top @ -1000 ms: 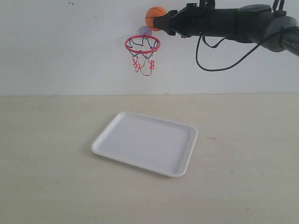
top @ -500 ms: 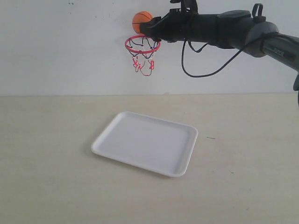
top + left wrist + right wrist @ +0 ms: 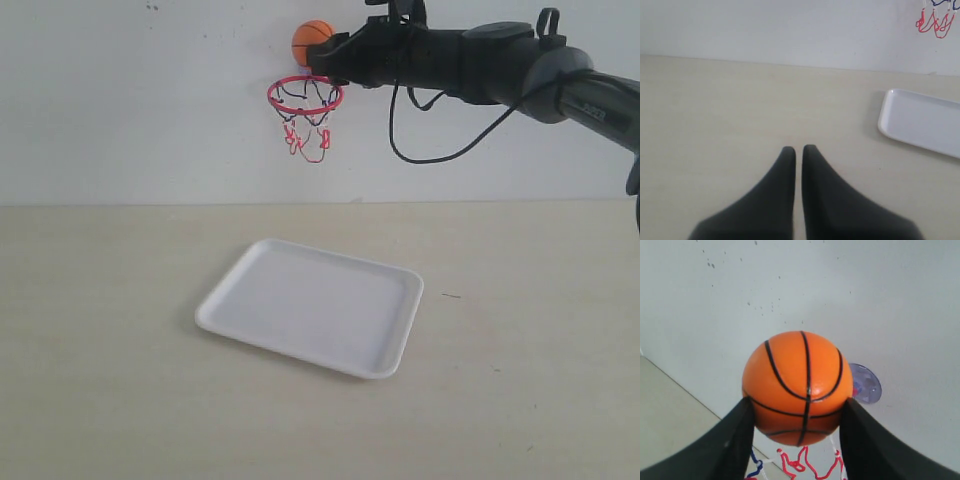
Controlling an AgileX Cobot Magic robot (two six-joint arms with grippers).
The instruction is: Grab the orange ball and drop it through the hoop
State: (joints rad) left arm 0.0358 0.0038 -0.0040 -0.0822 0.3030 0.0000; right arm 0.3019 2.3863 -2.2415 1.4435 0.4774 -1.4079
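Note:
The orange ball (image 3: 312, 41) with black seams is held high against the wall, just above the hoop (image 3: 305, 94), whose red rim and dangling net hang below it. My right gripper (image 3: 322, 55) reaches in from the right and is shut on the ball. In the right wrist view the ball (image 3: 797, 387) sits between both black fingers (image 3: 732, 445), with the net's red loops (image 3: 805, 465) underneath and the suction cup (image 3: 866, 385) behind. My left gripper (image 3: 798, 148) is shut on nothing, low over the table, out of the exterior view.
A white tray (image 3: 312, 305) lies on the beige table below the hoop; the left wrist view shows its corner (image 3: 920, 122). A black cable (image 3: 440, 130) hangs under the right arm. The white wall stands right behind the hoop.
Over the last second the right arm carried the ball leftward from above the rim's right side to over its centre, then eased it back slightly right. Tray and hoop stayed still.

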